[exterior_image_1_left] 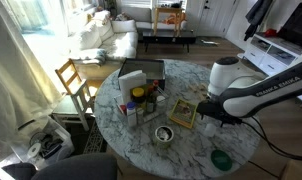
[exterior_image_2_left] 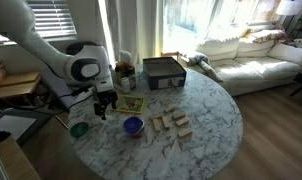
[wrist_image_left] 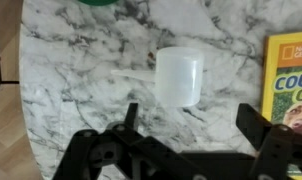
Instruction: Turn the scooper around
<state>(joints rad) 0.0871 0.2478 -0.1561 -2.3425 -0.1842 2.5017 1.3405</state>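
Note:
The scooper (wrist_image_left: 181, 75) shows in the wrist view as a pale, whitish-lilac plastic cup lying on the marble table (wrist_image_left: 81, 70). A thin handle runs from it to the left. My gripper (wrist_image_left: 191, 125) is open and empty. Its two dark fingers stand wide apart just short of the scooper's bowl and do not touch it. In both exterior views the gripper (exterior_image_1_left: 209, 114) (exterior_image_2_left: 104, 100) hangs low over the table edge beside the book, and in the second it partly hides the scooper.
A yellow National Geographic book (wrist_image_left: 289, 75) (exterior_image_1_left: 183, 112) (exterior_image_2_left: 131, 103) lies right beside the scooper. A green round dish (exterior_image_1_left: 222, 158) (exterior_image_2_left: 79, 129) sits near the table edge. A round tin (exterior_image_1_left: 164, 134) (exterior_image_2_left: 133, 126), a box (exterior_image_1_left: 141, 72), bottles and wooden blocks (exterior_image_2_left: 171, 122) stand further in.

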